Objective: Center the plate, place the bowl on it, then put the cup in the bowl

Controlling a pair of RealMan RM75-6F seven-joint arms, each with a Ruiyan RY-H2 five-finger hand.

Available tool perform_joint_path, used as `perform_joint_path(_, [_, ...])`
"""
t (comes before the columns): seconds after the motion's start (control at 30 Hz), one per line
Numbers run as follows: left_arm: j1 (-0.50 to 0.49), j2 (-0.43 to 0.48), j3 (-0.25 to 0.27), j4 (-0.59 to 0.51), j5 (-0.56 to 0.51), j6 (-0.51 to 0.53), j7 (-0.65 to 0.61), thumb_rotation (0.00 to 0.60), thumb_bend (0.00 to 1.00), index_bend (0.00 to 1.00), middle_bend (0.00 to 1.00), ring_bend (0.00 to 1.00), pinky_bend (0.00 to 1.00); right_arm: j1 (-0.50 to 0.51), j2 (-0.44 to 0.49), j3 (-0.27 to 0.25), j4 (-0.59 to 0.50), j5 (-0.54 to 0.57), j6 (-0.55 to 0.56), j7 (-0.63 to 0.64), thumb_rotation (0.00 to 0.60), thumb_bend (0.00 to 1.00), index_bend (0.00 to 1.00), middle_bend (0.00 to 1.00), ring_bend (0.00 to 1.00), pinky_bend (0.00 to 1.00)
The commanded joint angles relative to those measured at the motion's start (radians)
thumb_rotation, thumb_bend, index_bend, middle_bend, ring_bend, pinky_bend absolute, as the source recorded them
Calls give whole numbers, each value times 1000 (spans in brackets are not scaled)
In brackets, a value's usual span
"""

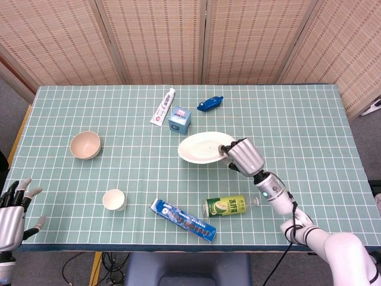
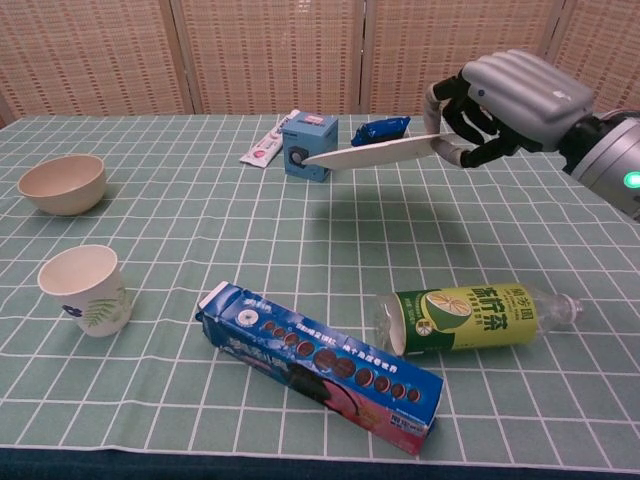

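A: Holding the plate (image 1: 201, 147) by its right edge, the right hand (image 1: 243, 157) has it lifted clear of the table (image 1: 309, 119), tilted, with its shadow on the cloth beneath.

B: And the left hand (image 1: 12, 210)?

A: Held up at the near left corner, fingers spread, grasping nothing.

B: Where are the bowl (image 1: 85, 145) and the cup (image 1: 114, 199)?

A: The bowl sits upright on the left side; the cup stands nearer, a little to its right, well apart from the plate.

B: Anything else?

A: A green bottle (image 2: 470, 317) lies on its side near the front, just right of a blue cookie box (image 2: 318, 365). Farther back are a small blue box (image 1: 179, 120), a tube (image 1: 163, 106) and a blue wrapped packet (image 1: 210, 103).
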Motion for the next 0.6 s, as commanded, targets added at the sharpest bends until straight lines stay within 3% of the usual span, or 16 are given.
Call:
perform_joint_path(0.03, [1,1,0,-1,1,2,1,600,271,233,92,0,151,33,-10,1,-42,-14,-9,-28,600,400,622,819,778,874])
perform_joint_path(0.3, [6,7,0,4,-3,6,-10,600,271,233,92,0,151,110,-99,3,-19,-20,-79,-43,600,401,622,819,778,874])
perform_joint_path(0.6, [15,13,2,20,-10,11,-35,600,271,232,92,0,151,200,-232,1,129,-31,-128,-57,600,401,622,818,778,874])
